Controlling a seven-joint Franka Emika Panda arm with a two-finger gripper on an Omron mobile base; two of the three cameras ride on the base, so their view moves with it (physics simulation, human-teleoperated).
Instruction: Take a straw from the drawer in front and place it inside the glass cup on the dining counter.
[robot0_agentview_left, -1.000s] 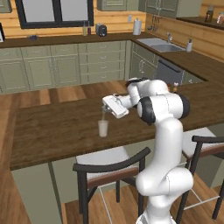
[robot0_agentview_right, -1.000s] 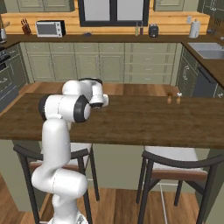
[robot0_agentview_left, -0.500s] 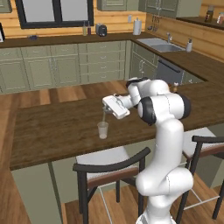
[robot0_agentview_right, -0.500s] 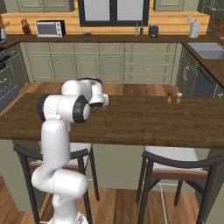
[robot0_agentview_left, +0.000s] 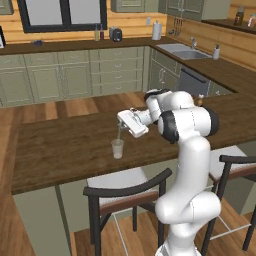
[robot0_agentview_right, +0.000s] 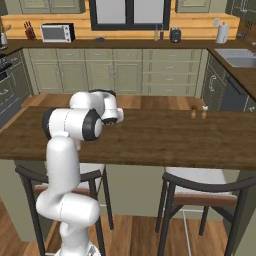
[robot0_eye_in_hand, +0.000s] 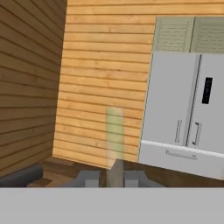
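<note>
My gripper (robot0_agentview_left: 123, 123) hangs over the dining counter (robot0_agentview_left: 65, 150), shut on the straw (robot0_agentview_left: 119, 133), a thin pale stick pointing down. The glass cup (robot0_agentview_left: 117, 148) stands upright on the dark wood directly under the straw, whose lower tip is about level with the cup's rim. In the hand view the straw (robot0_eye_in_hand: 114, 140) rises blurred and greenish from between the two fingertips (robot0_eye_in_hand: 89, 178) of the gripper (robot0_eye_in_hand: 113, 177). In the right base view the dining counter (robot0_agentview_right: 165, 140) shows, and my arm's elbow covers the hand. The drawer is out of view.
Two small shakers (robot0_agentview_right: 198, 112) stand on the far side of the counter. Dark-framed chairs (robot0_agentview_left: 127, 192) (robot0_agentview_right: 205, 187) are tucked under its near edge. A grey fridge (robot0_eye_in_hand: 188, 109) and a wood-plank wall lie ahead of the hand.
</note>
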